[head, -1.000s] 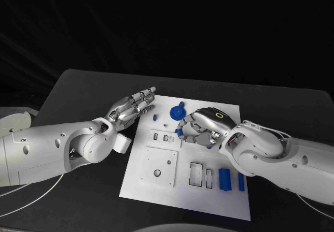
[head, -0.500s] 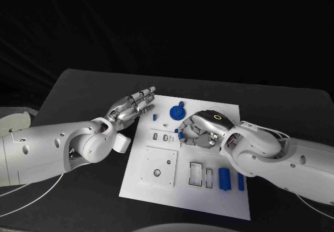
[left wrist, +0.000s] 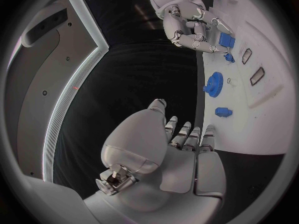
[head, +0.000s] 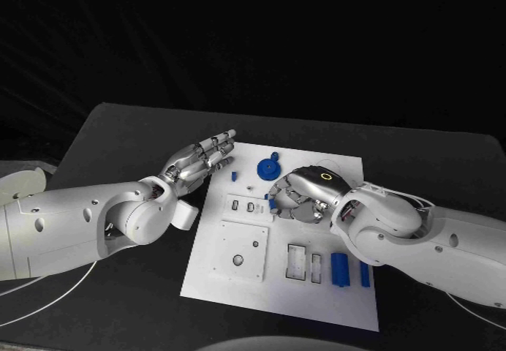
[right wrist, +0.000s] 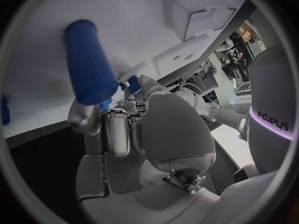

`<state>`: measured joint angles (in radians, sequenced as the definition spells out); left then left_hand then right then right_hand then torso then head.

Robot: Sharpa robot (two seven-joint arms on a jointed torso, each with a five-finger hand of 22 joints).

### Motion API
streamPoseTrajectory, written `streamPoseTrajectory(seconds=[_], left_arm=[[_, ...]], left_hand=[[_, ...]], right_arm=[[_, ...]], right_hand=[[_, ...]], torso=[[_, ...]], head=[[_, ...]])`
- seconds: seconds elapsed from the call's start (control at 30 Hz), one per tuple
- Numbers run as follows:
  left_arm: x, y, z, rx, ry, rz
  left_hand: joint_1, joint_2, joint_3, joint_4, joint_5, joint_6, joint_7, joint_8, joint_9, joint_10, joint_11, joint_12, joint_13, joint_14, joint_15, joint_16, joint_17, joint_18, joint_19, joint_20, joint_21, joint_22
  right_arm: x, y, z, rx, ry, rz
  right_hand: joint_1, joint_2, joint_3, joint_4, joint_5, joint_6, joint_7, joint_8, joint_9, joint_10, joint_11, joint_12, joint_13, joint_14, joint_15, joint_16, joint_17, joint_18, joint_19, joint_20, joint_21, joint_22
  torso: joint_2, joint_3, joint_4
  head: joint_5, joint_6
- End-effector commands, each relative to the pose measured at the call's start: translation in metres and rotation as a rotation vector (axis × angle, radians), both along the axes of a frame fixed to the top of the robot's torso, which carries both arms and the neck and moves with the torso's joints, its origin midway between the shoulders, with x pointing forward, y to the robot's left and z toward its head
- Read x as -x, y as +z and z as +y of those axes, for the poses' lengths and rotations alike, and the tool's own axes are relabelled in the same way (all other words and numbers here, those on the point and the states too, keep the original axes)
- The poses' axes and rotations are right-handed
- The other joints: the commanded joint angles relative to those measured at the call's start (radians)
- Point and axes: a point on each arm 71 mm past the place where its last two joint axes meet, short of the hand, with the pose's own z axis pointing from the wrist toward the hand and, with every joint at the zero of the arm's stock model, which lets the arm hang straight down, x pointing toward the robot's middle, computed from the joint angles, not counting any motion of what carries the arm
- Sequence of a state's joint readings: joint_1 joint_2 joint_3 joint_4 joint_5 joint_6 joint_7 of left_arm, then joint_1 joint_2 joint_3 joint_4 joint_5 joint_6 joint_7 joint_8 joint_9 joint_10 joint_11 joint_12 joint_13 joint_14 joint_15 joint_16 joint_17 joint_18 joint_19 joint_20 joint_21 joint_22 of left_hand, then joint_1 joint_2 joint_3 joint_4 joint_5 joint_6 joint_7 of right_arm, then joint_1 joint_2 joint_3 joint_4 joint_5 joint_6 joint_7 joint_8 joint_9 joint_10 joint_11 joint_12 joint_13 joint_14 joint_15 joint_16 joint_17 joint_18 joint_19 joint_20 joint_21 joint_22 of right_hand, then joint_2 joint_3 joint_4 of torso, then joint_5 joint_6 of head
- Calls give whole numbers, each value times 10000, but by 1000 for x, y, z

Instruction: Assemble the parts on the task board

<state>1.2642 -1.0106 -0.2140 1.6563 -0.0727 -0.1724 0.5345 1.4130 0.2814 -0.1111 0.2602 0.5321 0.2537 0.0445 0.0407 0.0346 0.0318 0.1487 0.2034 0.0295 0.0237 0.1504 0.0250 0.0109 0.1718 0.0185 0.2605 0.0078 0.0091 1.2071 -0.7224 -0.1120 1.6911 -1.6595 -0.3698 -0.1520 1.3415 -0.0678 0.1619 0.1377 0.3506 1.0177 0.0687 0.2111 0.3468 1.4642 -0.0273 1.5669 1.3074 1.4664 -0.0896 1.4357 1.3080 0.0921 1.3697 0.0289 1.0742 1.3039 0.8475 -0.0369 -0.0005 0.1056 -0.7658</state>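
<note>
Shifted slightly toward the board's centre and left since a second ago: right hand (head: 303, 196), fingers curled downward over the task board (head: 316, 289) and pinching a small blue block at the fingertips; the rounded blue rod seen close up in the right wrist view is not held but rests on the white surface. Unmoved over the same interval: left hand (head: 199, 162), released and holding nothing, fingers straight and together, palm turned toward the board, at the board's far left edge. Lying loose on the board: a blue gear (head: 269, 170) beside the right hand on its far side, with a smaller blue piece (head: 276, 156) just beyond it; a small blue peg (head: 234, 176) near the left hand's fingertips; a blue block (head: 339, 269) and a narrower blue bar (head: 365, 274) side by side near the right forearm. Set into the board: two rectangular slots (head: 305, 264) next to the blue block, and a raised square plate (head: 241, 251) with a round hole. Beneath everything, the black table (head: 126, 139).
</note>
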Motion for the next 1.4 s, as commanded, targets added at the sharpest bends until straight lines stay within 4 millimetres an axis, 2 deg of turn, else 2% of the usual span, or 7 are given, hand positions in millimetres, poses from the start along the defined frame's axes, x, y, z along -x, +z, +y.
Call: streamPoseTrajectory(seconds=[0.03, 0.57, 0.7, 0.93, 1.4], left_arm=[[1, -1, -2, 106, -200, 67], [0, -1, -2, 119, -184, 106], [0, -1, -2, 121, -184, 110], [0, -1, -2, 124, -186, 137], [-1, -2, -1, 149, -148, 241]], left_hand=[[78, 5, 62, -7, 69, 7, -7, 3, 5, -19, 76, 44, 12, -6, 79, 70, 13, 75, -4, 67, 56, 9], [78, 5, 62, -7, 69, 6, -7, 3, 5, -19, 76, 43, 12, -6, 79, 70, 13, 75, -4, 68, 56, 9], [78, 5, 62, -7, 69, 6, -7, 3, 5, -19, 76, 43, 12, -6, 79, 70, 13, 75, -4, 68, 56, 9], [78, 5, 62, -7, 69, 6, -7, 3, 5, -19, 76, 43, 12, -6, 79, 70, 13, 75, -4, 68, 56, 9], [72, 5, 65, 0, 65, 11, -1, 3, 6, -19, 81, 45, 12, -4, 84, 75, 15, 75, -1, 73, 58, 10]], right_arm=[[0, -3, 0, 277, -9, 22], [1, -3, 2, 264, 38, 22], [1, -3, 2, 266, 53, 25], [0, -3, 1, 251, 79, 29], [0, -4, 1, 267, 63, 56]], right_hand=[[-99, -11, 3, -76, -54, -119, -14, -76, -9, 1066, 47, 39, 2634, 719, 75, -57, 1302, 166, -96, 15, -97, -24], [-150, -3, -8, -99, -332, -232, -20, -159, 21, 1066, 37, 39, 2634, 706, 66, -102, 1263, 176, -110, 9, -178, -41], [-229, -24, -66, -101, -718, -301, -14, -214, 54, 1066, 44, 39, 2634, 704, 65, -111, 1254, 177, -109, 11, -229, -44], [-501, -93, -273, 18, -1518, -729, 30, -490, 29, 1066, 74, 39, 2634, 702, 93, -134, 1233, 178, -85, 28, -305, -32], [-607, -116, -394, 96, -1777, -1049, 69, -720, -64, 1066, 108, 39, 2634, 685, 120, -197, 1176, 195, -102, 51, -440, -58]], torso=[[2, -1, 7], [9, 7, 0], [10, 6, 0], [3, 5, -2], [2, 5, 4]], head=[[-2, 1], [4, -39], [4, -45], [3, -76], [1, -110]])
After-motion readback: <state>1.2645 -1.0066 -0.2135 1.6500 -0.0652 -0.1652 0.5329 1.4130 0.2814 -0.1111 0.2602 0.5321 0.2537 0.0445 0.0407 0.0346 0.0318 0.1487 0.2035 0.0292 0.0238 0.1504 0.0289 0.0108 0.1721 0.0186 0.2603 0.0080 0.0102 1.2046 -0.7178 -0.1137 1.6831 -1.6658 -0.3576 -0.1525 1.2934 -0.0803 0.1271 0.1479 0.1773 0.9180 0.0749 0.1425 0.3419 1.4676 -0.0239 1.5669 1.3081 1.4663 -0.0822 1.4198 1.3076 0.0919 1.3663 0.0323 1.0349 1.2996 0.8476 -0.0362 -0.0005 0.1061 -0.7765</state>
